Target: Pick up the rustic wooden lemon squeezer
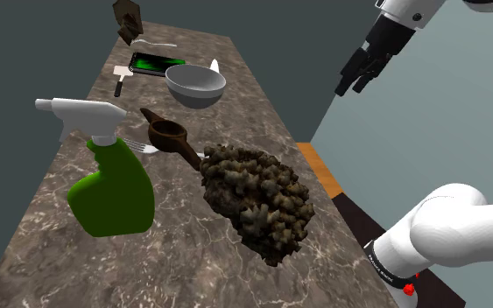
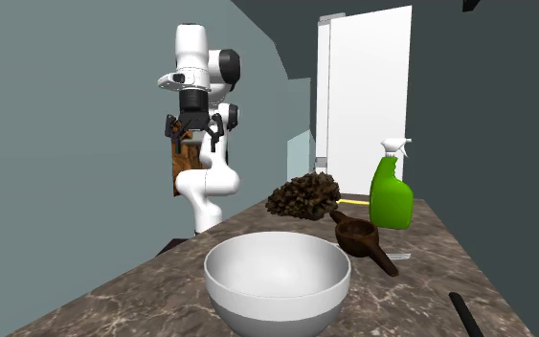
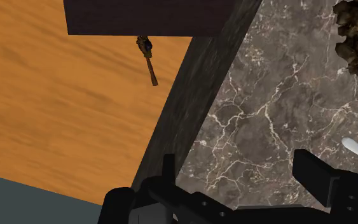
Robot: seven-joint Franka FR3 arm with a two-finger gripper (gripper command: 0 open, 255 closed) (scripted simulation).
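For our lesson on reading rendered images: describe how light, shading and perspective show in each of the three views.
Shoulder view: soft shading on the green spray bottle, no hard glare; the marbled counter narrows steeply with distance. Second exterior view: the white bowl shades smoothly inside, the white panel behind is flat bright. Wrist view: counter's side face dark beside the evenly lit orange floor.

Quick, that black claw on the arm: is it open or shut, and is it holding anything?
Gripper: open, fingers apart, holding nothing; the wooden lemon squeezer lies on the counter.
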